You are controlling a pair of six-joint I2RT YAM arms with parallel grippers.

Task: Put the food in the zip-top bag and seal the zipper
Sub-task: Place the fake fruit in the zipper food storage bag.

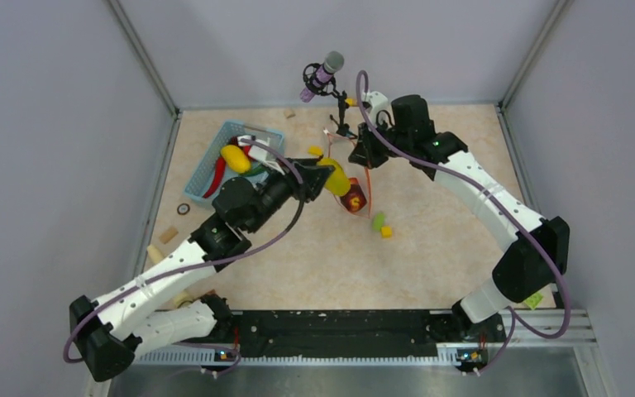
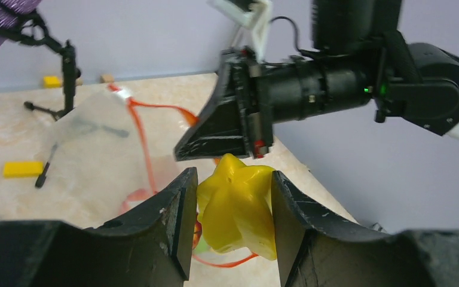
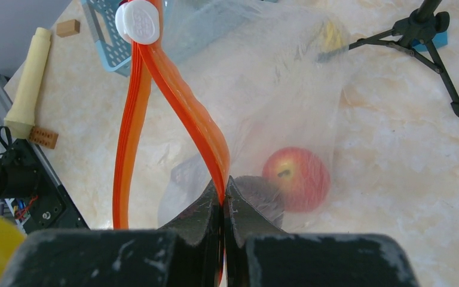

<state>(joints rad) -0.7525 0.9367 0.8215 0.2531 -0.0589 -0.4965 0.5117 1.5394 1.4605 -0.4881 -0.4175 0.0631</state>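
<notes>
My left gripper (image 1: 324, 178) is shut on a yellow ribbed toy fruit (image 2: 236, 206) and holds it in the air beside the bag's mouth. My right gripper (image 3: 223, 185) is shut on the orange-red zipper (image 3: 185, 107) and holds the clear zip-top bag (image 3: 275, 89) up by one side of its open mouth. The zipper's white slider (image 3: 138, 22) sits at the far end. Inside the bag lie a red round apple (image 3: 296, 178) and a dark brown piece (image 3: 262, 192). In the top view the bag (image 1: 354, 198) hangs between the two grippers, and the right gripper (image 1: 367, 154) is just beyond it.
A light-blue basket (image 1: 215, 141) at the back left holds a yellow piece (image 1: 235, 157), a red chili (image 1: 213, 184) and a green piece. Small green (image 1: 378, 221) and yellow (image 1: 386, 232) blocks lie near the bag. A microphone on a tripod (image 1: 341, 116) stands at the back.
</notes>
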